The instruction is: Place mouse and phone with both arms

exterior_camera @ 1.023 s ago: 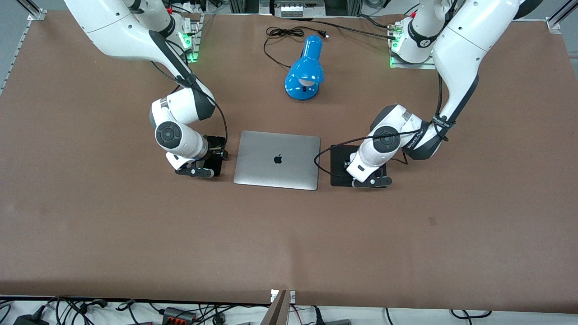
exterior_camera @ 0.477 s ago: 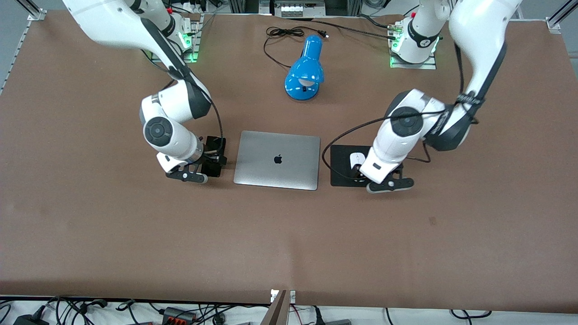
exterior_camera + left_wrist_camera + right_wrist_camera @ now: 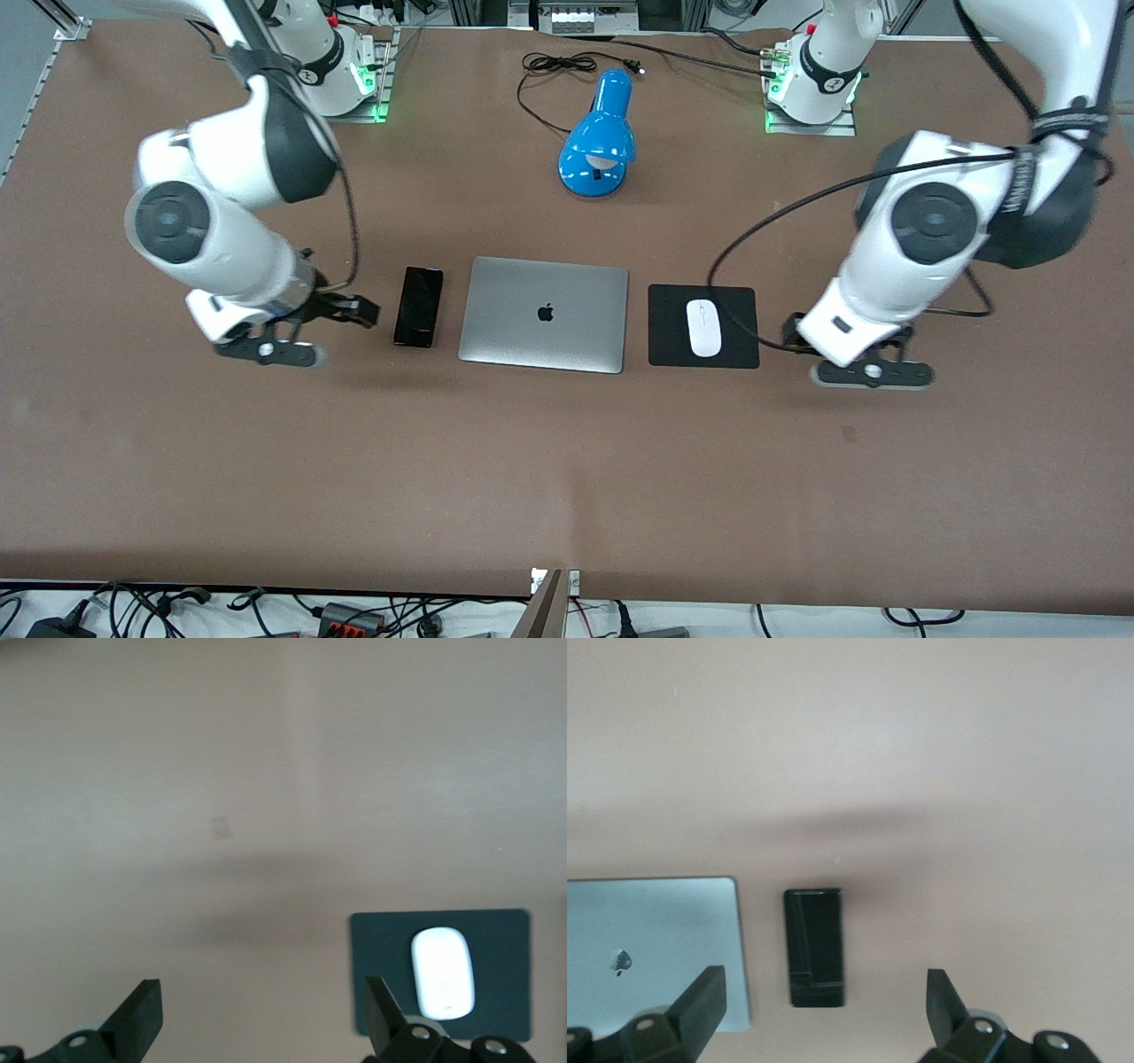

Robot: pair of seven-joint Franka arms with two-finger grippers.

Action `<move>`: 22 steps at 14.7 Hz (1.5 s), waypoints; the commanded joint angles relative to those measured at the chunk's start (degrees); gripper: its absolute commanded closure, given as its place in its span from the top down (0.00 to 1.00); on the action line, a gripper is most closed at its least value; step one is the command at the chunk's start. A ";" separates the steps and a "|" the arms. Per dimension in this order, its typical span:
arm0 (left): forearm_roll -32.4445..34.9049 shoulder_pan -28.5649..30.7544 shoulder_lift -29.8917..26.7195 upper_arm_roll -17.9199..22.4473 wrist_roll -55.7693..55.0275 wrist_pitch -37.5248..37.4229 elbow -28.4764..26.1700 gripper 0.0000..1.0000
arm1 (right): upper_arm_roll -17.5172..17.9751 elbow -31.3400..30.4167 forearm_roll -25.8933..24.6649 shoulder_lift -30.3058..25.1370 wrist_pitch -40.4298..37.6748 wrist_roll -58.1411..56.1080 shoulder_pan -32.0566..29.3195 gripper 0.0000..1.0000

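Front view: both placements look done. The phone (image 3: 418, 307) lies flat on the counter (image 3: 567, 461) beside the laptop (image 3: 544, 314), toward the right arm's end; the mouse (image 3: 704, 328) sits on the black mat (image 3: 666, 346). The right gripper (image 3: 341, 312) and left gripper (image 3: 837, 350) hang empty over bare counter; retreat seems next.

Left wrist view: jaws wide apart, mouse (image 3: 442, 972) outside them.

Right wrist view: jaws spread, phone (image 3: 814, 946) between but below.

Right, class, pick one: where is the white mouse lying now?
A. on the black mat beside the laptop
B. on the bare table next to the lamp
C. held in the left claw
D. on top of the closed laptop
A: the mouse rests on the black mat beside the laptop, with nothing gripping it.
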 commanded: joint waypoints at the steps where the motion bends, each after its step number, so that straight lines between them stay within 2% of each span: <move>1: -2.34 2.46 -2.82 -0.89 6.94 -6.35 3.76 1.00 | 0.40 9.81 -0.57 1.67 -7.47 -8.30 -4.84 1.00; 4: -11.12 7.20 -7.05 -0.89 8.02 -12.84 3.68 1.00 | 0.23 15.02 -0.13 1.59 -10.65 -15.34 -9.33 1.00; 6: -13.52 7.56 -8.11 -0.72 8.10 -15.49 3.77 1.00 | 0.05 15.47 -0.39 -0.16 -10.83 -20.26 -11.01 1.00; 8: -13.61 8.43 -8.29 -0.80 8.28 -18.83 3.77 1.00 | -4.67 15.29 -0.39 -2.01 -10.74 -25.27 -9.80 1.00; 10: -14.74 9.14 -9.42 0.15 15.18 -19.64 4.81 1.00 | -10.99 14.68 -0.04 -3.51 -10.56 -25.30 -6.12 1.00; 11: -16.58 8.27 -11.95 2.77 18.27 -19.64 3.95 1.00 | -13.03 14.41 0.13 -3.86 -10.74 -25.21 -4.62 1.00; 12: -19.12 4.00 -13.72 8.19 17.69 -19.72 2.46 1.00 | -13.40 14.41 0.14 -4.21 -10.74 -25.21 -4.69 1.00; 13: -22.80 -2.65 -15.39 17.21 17.08 -19.98 1.06 1.00 | -13.40 14.41 0.22 -4.48 -10.91 -25.12 -4.86 1.00; 14: -25.19 -7.24 -16.54 23.91 17.33 -19.64 0.26 1.00 | -13.40 14.24 0.22 -5.09 -11.35 -24.86 -4.95 1.00; 15: -24.95 -9.81 -18.03 25.98 17.42 -19.11 -0.27 1.00 | -13.40 13.19 0.31 -6.14 -12.05 -25.29 -4.95 1.00; 16: -23.47 -10.36 -20.22 26.26 16.81 -18.85 -1.84 1.00 | -13.40 10.92 0.31 -7.72 -11.62 -25.29 -4.95 1.00; 18: -19.43 -10.46 -25.05 26.00 16.63 -14.91 -8.32 1.00 | -13.40 6.96 0.31 -9.83 -10.92 -25.29 -4.95 1.00; 20: -19.41 -10.37 -28.58 26.00 16.89 -10.59 -13.18 1.00 | -13.40 3.10 0.40 -11.32 -9.52 -25.03 -4.95 1.00; 22: -19.94 -9.84 -27.98 25.83 17.25 -11.11 -12.67 1.00 | -13.40 -2.87 0.40 -13.87 -4.97 -24.68 -4.95 1.00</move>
